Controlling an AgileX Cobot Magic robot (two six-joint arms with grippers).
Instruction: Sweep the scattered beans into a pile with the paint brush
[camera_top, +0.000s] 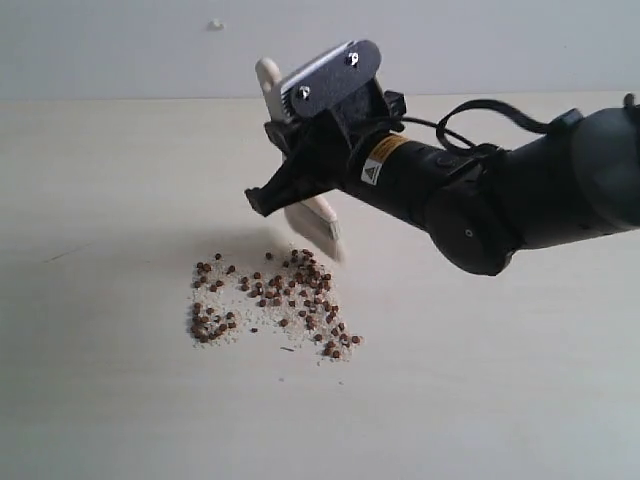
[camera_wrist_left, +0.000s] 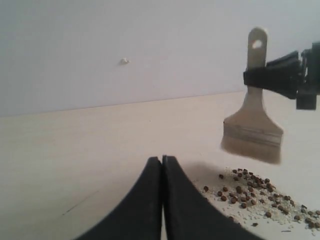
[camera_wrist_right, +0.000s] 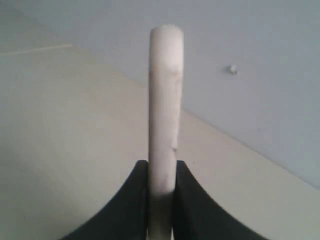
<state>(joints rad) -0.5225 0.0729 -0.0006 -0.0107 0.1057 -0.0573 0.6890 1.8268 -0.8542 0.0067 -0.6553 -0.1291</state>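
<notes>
Tiny reddish-brown beans (camera_top: 275, 300) (pale crumbs (camera_top: 255, 318) among them) lie loosely scattered.

A pale, cream-coloured tabletop (camera_top: 100, 400) lies before me, smooth and matt, running back to a plain light grey wall (camera_top: 120, 50). The two meet in one straight line. A small white speck (camera_top: 215, 24) sits on the wall, well above that line. A faint thin scratch (camera_top: 62, 251) marks the tabletop toward my left side. The light is soft and even, without hard shadows.
</notes>
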